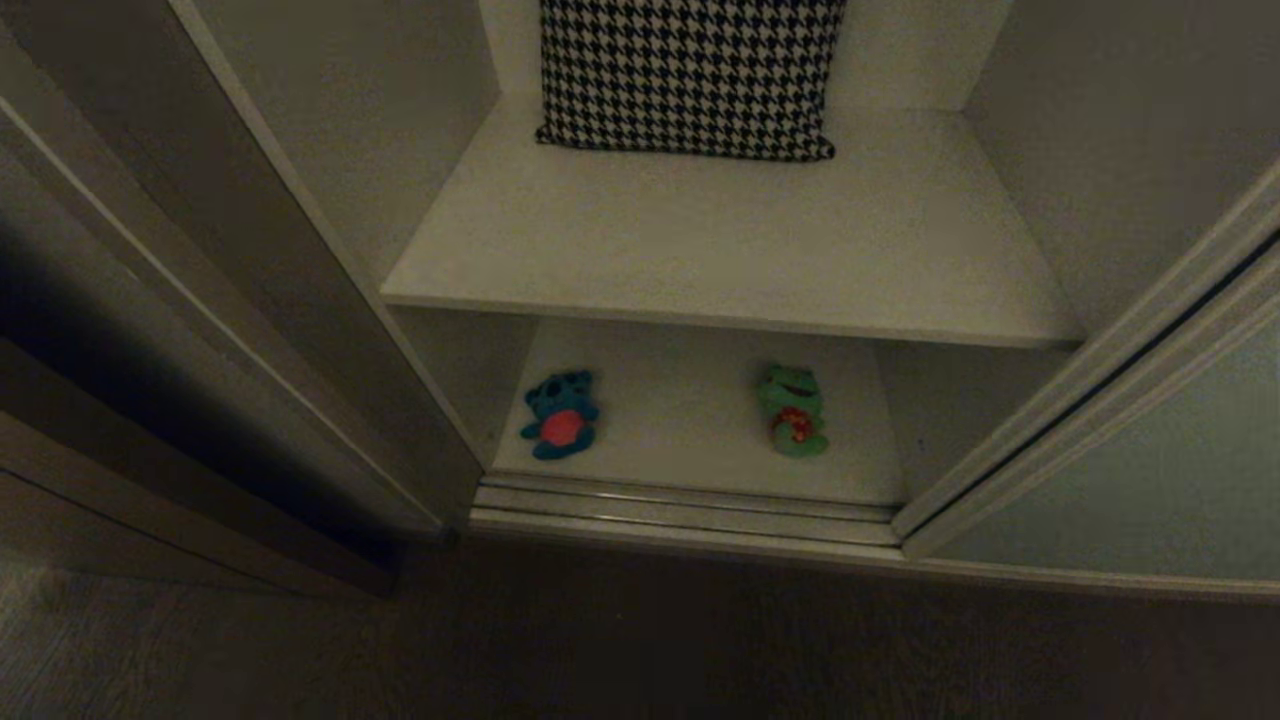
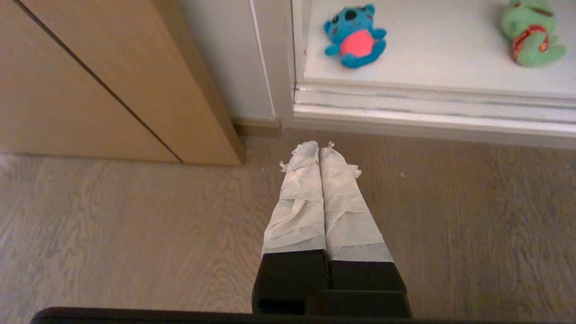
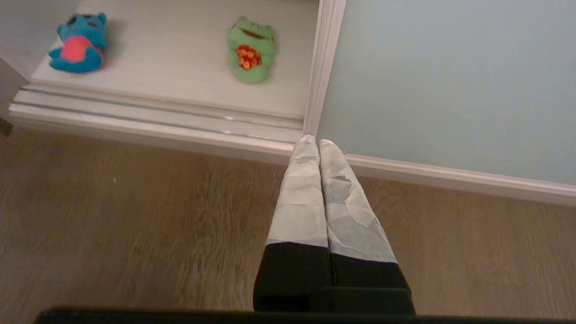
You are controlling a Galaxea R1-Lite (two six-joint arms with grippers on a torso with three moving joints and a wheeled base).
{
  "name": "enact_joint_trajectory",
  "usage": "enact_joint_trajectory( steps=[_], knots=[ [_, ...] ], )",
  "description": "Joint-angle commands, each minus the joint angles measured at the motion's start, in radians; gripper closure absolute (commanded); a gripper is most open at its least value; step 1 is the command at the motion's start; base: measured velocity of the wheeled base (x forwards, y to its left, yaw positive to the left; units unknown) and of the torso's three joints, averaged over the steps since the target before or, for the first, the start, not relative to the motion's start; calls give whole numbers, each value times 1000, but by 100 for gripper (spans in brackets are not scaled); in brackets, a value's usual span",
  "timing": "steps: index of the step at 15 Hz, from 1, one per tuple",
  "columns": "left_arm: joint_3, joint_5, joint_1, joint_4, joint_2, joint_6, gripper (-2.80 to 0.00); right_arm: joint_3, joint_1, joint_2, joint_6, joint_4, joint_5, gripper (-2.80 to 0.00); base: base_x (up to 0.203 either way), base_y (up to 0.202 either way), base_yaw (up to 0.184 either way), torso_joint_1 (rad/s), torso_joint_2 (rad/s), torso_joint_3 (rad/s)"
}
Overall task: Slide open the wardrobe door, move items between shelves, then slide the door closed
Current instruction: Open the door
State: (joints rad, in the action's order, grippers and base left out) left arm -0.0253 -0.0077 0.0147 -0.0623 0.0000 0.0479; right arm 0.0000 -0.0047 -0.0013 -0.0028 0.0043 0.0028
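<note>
The pale grey-green sliding wardrobe door (image 1: 1150, 480) (image 3: 450, 81) stands slid to the right, leaving the compartment open. On the bottom shelf (image 1: 690, 440) lie a teal-blue bear (image 1: 560, 413) (image 2: 355, 37) (image 3: 78, 43) on the left and a green frog (image 1: 794, 410) (image 2: 531, 33) (image 3: 250, 49) on the right. The upper shelf (image 1: 720, 240) carries only a cushion. My left gripper (image 2: 319, 146) hangs shut over the floor in front of the wardrobe's left corner. By the door's edge and the bottom track, my right gripper (image 3: 314, 140) is shut too, holding nothing. Neither arm shows in the head view.
A black-and-white houndstooth cushion (image 1: 690, 75) leans at the back of the upper shelf. Light wooden panelling (image 2: 90, 90) stands left of the wardrobe. The door track (image 1: 690, 510) runs along the wardrobe's foot, with wooden floor (image 1: 640, 640) before it.
</note>
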Motion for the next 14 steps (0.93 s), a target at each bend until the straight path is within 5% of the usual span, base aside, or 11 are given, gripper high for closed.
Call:
enact_joint_trajectory(
  steps=[1, 14],
  knots=[
    [-1, 0, 1, -1, 5, 0, 0, 0, 0, 1, 0, 0, 0, 0, 0, 0, 0, 2, 8, -176],
    [-7, -1, 1, -16, 5, 1, 0, 0, 0, 1, 0, -1, 0, 0, 0, 0, 0, 3, 2, -196]
  ],
)
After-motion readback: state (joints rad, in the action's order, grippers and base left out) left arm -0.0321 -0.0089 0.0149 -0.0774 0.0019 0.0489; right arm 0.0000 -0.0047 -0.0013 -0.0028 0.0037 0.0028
